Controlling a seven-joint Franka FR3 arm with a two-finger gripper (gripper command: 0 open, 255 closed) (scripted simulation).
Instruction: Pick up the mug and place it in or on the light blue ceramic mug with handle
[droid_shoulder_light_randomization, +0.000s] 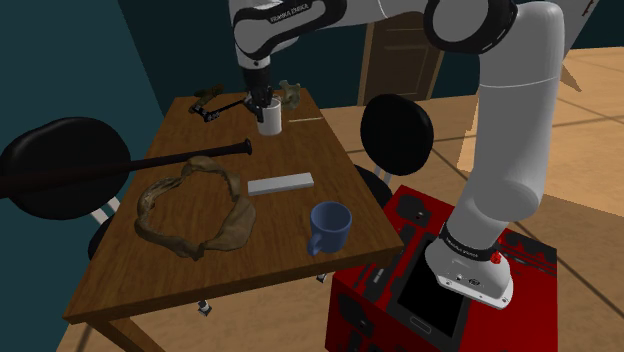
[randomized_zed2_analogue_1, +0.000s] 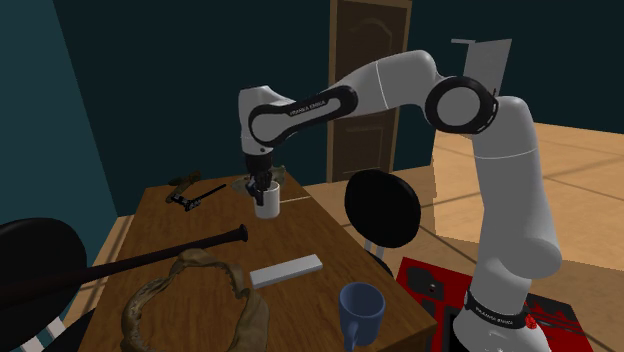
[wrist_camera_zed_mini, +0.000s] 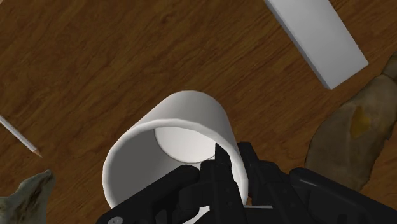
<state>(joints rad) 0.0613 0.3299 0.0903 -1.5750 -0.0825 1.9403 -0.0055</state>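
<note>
White mug (droid_shoulder_light_randomization: 268, 121), upper centre of shoulder view, probably rigid, light, slick, chippable; gripper (droid_shoulder_light_randomization: 264, 104) pinches its rim wall, one finger inside.

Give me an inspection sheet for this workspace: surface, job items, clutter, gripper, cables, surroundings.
Surface: wooden table, carrying many items.
Job's things: white mug upright at the table's far end; blue mug upright near the edge by the stand, far from the white one.
Clutter: black bat, brown cloth loop, grey bar, dark tool, crumpled greenish thing, thin stick.
Gripper: gripper at the white mug, apparently clasping its rim wall.
Cables: nothing seen.
Surroundings: black round chairs, wooden door, teal walls, red stand.
</note>
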